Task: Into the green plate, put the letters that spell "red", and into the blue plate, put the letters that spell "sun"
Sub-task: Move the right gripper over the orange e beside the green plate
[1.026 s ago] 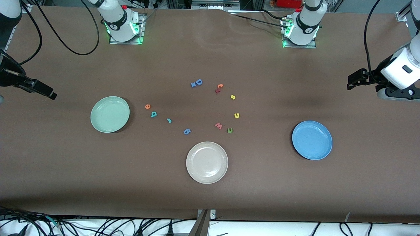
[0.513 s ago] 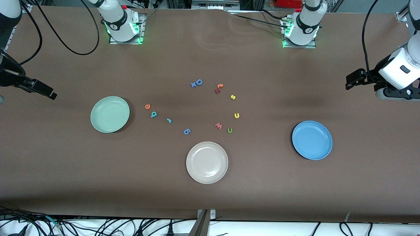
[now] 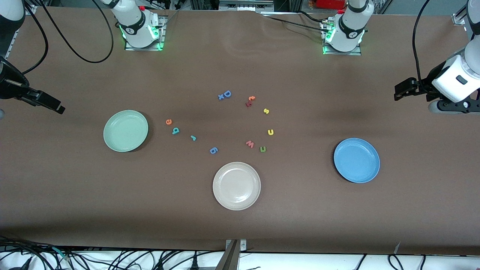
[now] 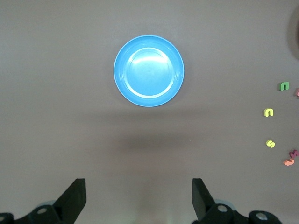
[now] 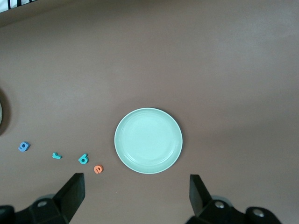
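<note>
Orange foam "e" (image 3: 168, 121), beside the pale mint-green plate (image 3: 125, 131) mid-tabletop, probably suits the right gripper (image 3: 56, 107), high over that edge; both it and the left gripper (image 3: 399, 93) spread empty.

Both arms raised at their table ends — left gripper (image 3: 398, 92) and right gripper (image 3: 56, 108) fingers spread.

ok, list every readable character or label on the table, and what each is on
No printed labels or brands; only loose foam letters on the table:
"e": orange letter
"d": teal letter
"r": small teal letter
"g": blue letter
"D": blue capital; the small blue piece touching it looks like "x"
"s": yellow letter
"u" or "n": yellow arch
"u" or "n": green arch
"w": pink letter
Orange and red pair: unreadable.
</note>
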